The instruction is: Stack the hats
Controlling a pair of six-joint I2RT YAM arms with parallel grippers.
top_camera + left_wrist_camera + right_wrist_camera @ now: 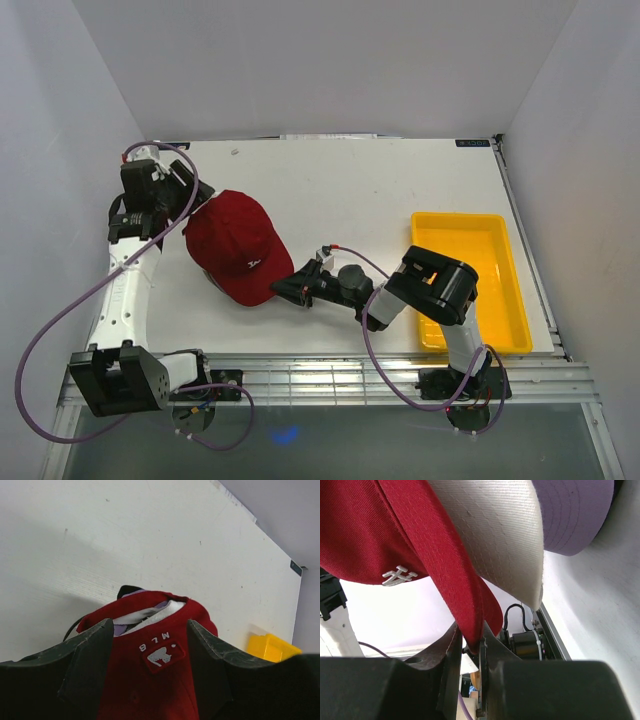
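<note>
The hats lie in one pile left of the table's middle, with the dark red cap (237,248) on top. My left gripper (188,214) is open at the pile's back, its fingers either side of the red cap's (150,680) rear logo patch. A white cap (150,614) and a lavender one (120,629) peek out beneath it. My right gripper (284,292) is shut on the red cap's brim (470,630), lifting its edge. Below that brim show the white brim (495,535) and the lavender brim (575,515).
A yellow plastic tray (458,220) stands at the right side of the table, behind my right arm's elbow; a corner of the tray (270,647) shows in the left wrist view. White walls enclose the table on three sides.
</note>
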